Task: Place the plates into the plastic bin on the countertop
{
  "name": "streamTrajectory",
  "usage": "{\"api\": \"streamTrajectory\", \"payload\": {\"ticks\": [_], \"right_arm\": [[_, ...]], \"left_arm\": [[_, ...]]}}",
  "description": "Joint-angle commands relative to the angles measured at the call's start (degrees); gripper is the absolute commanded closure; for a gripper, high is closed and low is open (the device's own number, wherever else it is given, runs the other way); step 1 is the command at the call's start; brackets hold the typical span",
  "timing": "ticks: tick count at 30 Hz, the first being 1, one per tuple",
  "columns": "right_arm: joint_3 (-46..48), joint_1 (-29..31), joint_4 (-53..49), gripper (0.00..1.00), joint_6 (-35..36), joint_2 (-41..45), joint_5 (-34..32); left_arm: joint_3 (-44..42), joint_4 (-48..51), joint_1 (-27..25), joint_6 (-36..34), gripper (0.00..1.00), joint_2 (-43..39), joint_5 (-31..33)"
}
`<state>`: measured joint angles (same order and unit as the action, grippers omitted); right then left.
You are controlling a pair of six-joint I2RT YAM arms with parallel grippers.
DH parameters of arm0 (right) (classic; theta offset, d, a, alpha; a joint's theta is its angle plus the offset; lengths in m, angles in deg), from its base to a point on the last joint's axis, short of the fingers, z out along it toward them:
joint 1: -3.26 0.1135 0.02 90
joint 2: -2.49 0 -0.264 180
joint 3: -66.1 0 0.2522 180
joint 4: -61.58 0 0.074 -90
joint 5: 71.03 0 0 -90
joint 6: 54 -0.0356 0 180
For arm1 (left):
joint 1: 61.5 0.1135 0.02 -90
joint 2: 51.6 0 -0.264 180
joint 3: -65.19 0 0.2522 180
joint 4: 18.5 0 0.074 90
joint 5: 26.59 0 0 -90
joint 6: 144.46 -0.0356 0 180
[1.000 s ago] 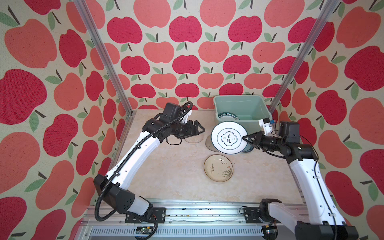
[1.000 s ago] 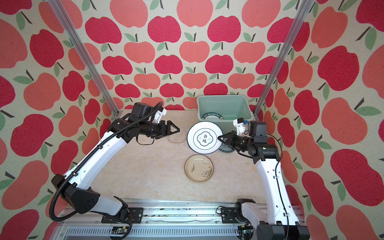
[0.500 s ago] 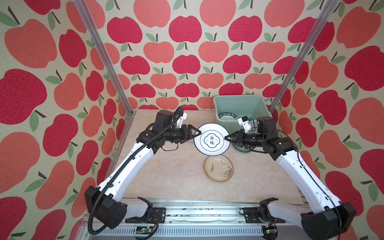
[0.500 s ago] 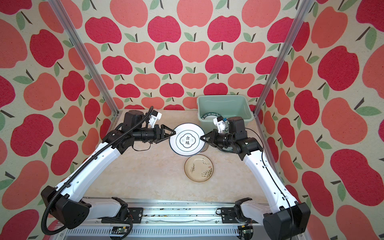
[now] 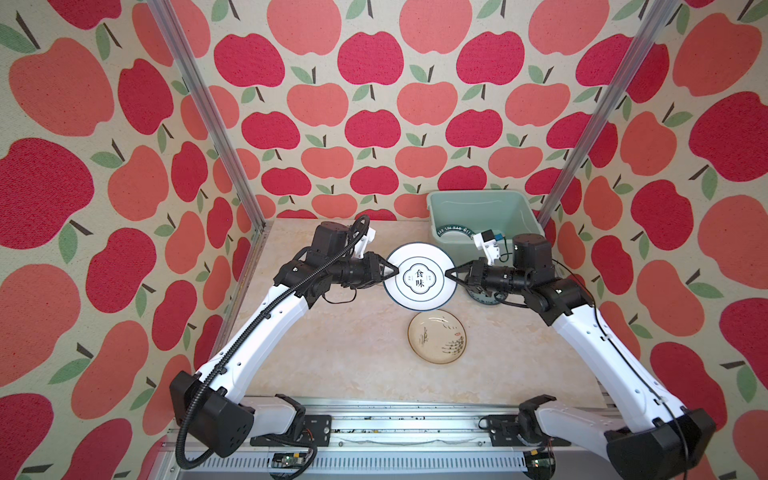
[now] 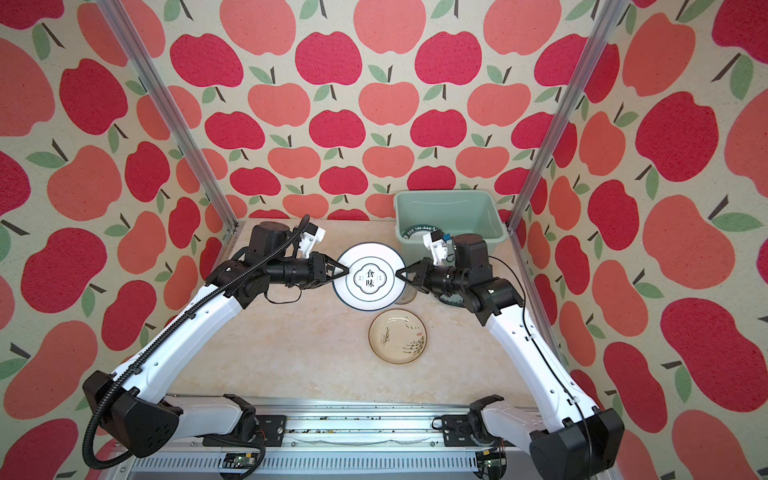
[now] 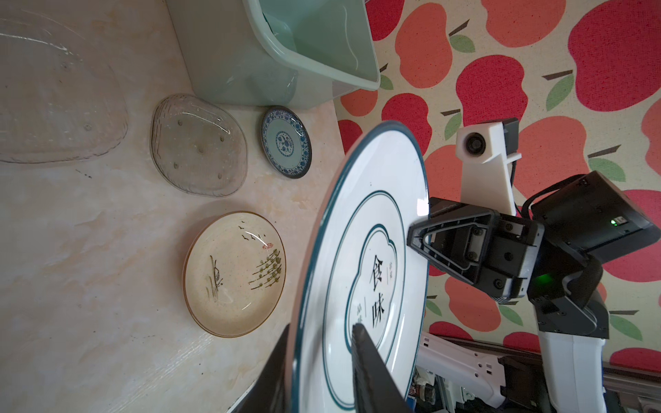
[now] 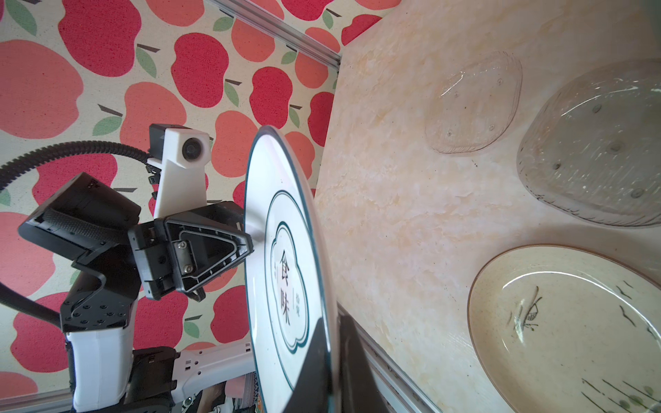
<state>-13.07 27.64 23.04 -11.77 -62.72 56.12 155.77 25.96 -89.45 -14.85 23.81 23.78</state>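
Observation:
A white plate (image 5: pixel 419 276) (image 6: pixel 370 276) with a teal rim and dark characters hangs face up above the countertop (image 5: pixel 353 353), between both arms. My right gripper (image 5: pixel 448 274) (image 8: pixel 334 321) is shut on its right rim. My left gripper (image 5: pixel 395 272) (image 7: pixel 322 332) straddles its left rim, one finger against the back and one over the face; I cannot see whether it pinches. The mint plastic bin (image 5: pixel 482 199) (image 7: pixel 272 35) stands at the back right and holds a white plate with a lettered rim (image 5: pixel 453 230). A cream ink-drawn plate (image 5: pixel 436 336) (image 7: pixel 234 273) lies just in front of the held plate.
A blue patterned plate (image 7: pixel 286 141) lies by the bin, under my right arm. Two clear glass plates (image 7: pixel 198 143) (image 7: pixel 53 100) lie on the counter under the arms. Aluminium rails (image 5: pixel 374 415) edge the front, and papered walls close the other sides.
My right arm carried the white plate left, from beside the bin to the middle. My left gripper came up to the plate's left rim and its jaws narrowed around it.

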Motion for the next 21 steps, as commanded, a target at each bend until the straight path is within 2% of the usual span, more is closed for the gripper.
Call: {"api": "streamTrajectory", "payload": {"ticks": [1, 3, 5, 10, 14, 18, 21], "right_arm": [[1.7, 0.8, 5.2, 1.0, -1.6, 0.9, -0.3], [2.5, 1.0, 7.4, 0.98, -2.1, 1.1, 0.3], [3.6, 1.2, 10.2, 0.95, -2.9, 1.5, 1.2], [6.2, 2.2, 16.4, 0.87, -5.7, 2.2, 2.2], [6.3, 3.7, 18.0, 0.81, -5.8, 1.8, 2.8], [6.3, 3.9, 18.1, 0.83, -5.8, 2.1, 2.5], [6.3, 3.8, 17.9, 0.93, -5.6, 2.5, 1.7]], "left_arm": [[1.6, -0.9, -0.6, 0.7, 0.81, 0.1, -3.6], [1.1, -2.1, -0.6, 1.9, 0.9, -0.1, -4.2], [0.4, -3.2, -0.6, 3.2, 0.95, -0.4, -4.5], [-1.3, -6.0, -0.8, 6.3, 1.0, -1.5, -4.5], [-2.8, -8.1, -0.7, 8.5, 1.0, -2.0, -4.3], [-3.7, -9.2, -0.8, 9.9, 1.0, -2.3, -3.8], [-4.0, -9.4, -0.8, 10.7, 1.0, -2.3, -3.3]]}}
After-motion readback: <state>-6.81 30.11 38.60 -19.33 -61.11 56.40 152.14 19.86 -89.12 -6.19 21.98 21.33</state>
